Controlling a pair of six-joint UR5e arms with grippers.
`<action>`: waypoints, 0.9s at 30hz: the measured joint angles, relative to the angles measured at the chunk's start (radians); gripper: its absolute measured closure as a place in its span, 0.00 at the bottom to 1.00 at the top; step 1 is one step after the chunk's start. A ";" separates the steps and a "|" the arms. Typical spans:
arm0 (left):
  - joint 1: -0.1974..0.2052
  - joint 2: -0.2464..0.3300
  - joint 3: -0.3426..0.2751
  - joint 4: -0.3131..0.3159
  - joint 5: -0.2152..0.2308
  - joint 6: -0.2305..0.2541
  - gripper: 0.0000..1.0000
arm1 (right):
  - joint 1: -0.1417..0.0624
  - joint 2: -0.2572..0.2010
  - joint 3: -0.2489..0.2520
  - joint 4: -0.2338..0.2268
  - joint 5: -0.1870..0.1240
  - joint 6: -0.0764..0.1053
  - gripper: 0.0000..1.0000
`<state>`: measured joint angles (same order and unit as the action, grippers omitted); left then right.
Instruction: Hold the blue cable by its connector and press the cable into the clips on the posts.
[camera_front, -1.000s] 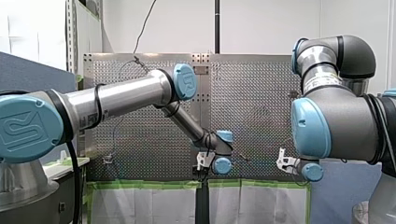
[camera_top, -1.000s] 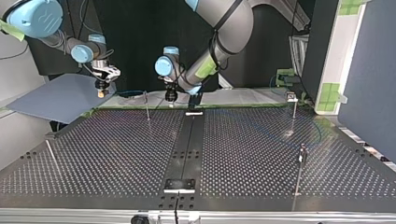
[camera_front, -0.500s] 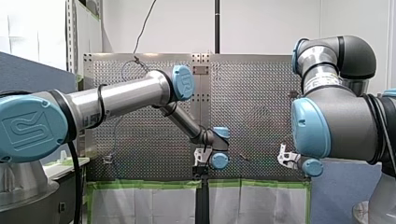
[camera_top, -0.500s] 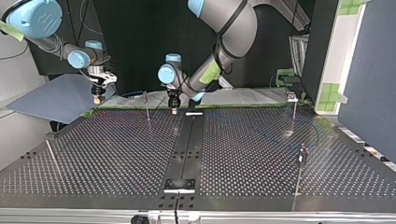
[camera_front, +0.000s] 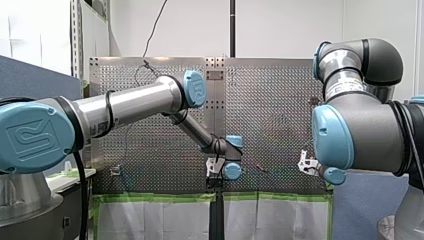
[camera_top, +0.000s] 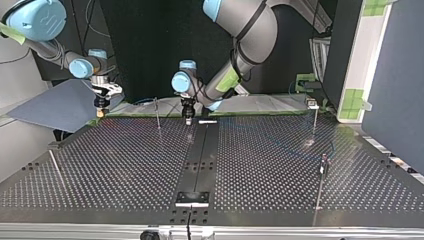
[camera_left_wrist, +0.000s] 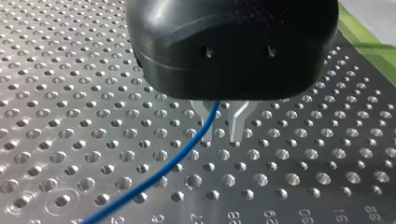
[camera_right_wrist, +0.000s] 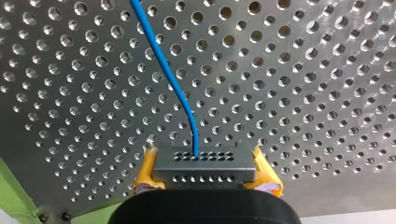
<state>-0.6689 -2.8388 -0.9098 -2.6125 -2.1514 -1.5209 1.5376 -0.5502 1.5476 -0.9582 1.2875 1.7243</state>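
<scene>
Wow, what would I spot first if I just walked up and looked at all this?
Probably the bright blue cable snaking over the shiny table full of holes. My right gripper pinches the cable's grey connector between yellow pads. In the left wrist view the cable trails out from my left gripper, past its thin metal fingers.

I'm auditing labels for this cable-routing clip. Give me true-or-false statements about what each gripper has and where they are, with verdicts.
My right gripper clamps the grey perforated connector block between yellow pads. True.
The thin blue cable leaves that connector. True.
My left gripper also holds a connector. False: only the cable passes between its parted metal fingers.
In the top view, both grippers work at the perforated metal table's near edge. False: its far edge.
</scene>
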 joint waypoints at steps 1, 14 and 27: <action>0.001 0.000 -0.002 0.000 0.001 0.001 1.00 | 0.000 0.000 -0.001 0.000 0.000 0.000 1.00; 0.010 0.000 -0.013 0.004 0.033 0.005 1.00 | -0.007 0.000 -0.015 0.003 0.000 0.001 1.00; 0.014 0.000 0.005 0.002 0.044 -0.003 1.00 | -0.019 0.001 -0.024 0.001 -0.003 0.005 1.00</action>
<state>-0.6552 -2.8391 -0.9053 -2.6109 -2.1077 -1.5241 1.5182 -0.5492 1.5235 -0.9572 1.2846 1.7297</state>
